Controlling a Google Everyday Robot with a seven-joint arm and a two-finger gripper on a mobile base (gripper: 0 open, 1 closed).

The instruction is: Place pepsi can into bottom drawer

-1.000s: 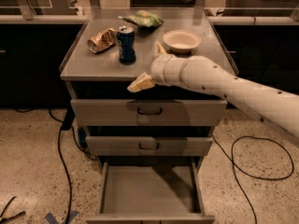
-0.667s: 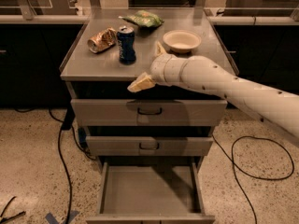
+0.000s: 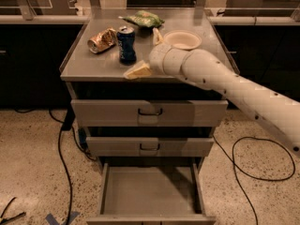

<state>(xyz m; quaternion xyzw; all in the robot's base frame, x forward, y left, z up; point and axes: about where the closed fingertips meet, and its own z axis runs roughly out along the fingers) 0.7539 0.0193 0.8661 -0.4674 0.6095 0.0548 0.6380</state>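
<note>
1. Pepsi can (image 3: 126, 44) upright on table (image 3: 93, 64), just beside crushed gold can (image 3: 101, 40).
2. Hand (image 3: 140, 51) just right of Pepsi can, spread wide, gripping nothing.
3. Bottom drawer (image 3: 150, 191) pulled out, below two shut upper drawers (image 3: 150, 112).

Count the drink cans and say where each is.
2. The pepsi can stands upright on the cabinet top; the crushed gold can lies just left of it. The gripper is at the top's front edge, near the pepsi can. No others show.
</note>
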